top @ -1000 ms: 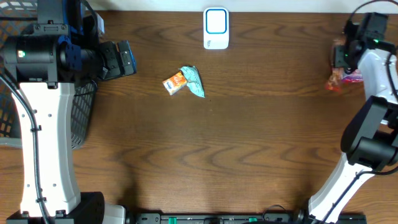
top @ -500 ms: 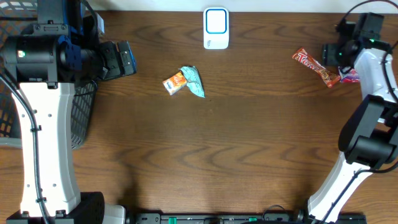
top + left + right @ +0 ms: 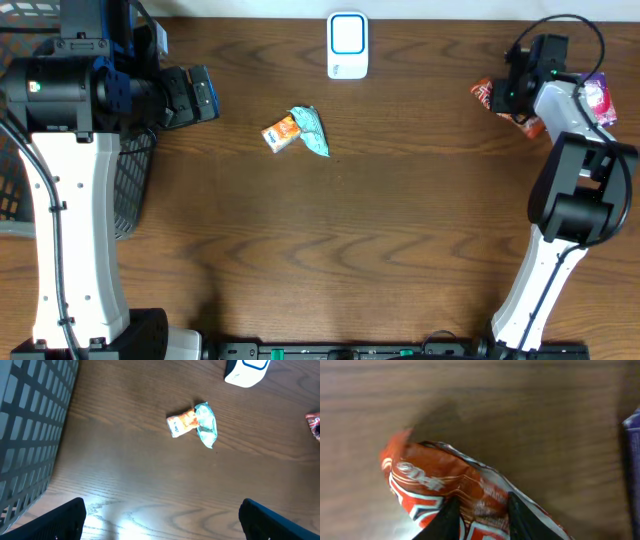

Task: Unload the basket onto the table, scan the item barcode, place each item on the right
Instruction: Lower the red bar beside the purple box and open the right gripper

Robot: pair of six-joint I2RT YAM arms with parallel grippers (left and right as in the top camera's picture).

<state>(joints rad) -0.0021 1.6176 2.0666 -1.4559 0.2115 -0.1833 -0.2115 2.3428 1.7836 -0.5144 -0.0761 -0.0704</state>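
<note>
The right jaws are closing on the red snack bar (image 3: pixel 440 485). Their black fingertips (image 3: pixel 445 520) are over the crinkled wrapper, still apart, and the bar's end sticks out beyond them. I cannot tell whether the bar rests on the desk (image 3: pixel 350 250) or is lifted just off it. A purple packet (image 3: pixel 598 98) lies just beside those jaws, at the desk's far right end. The white scanner (image 3: pixel 347 45) with a blue-rimmed face sits at the back edge, well apart to the left of the bar. Nearer the middle, an orange packet (image 3: pixel 282 133) touches a teal packet (image 3: pixel 312 130). The left jaws stand wide apart with nothing between them, above the desk beside the black wire basket (image 3: pixel 130 190).
</note>
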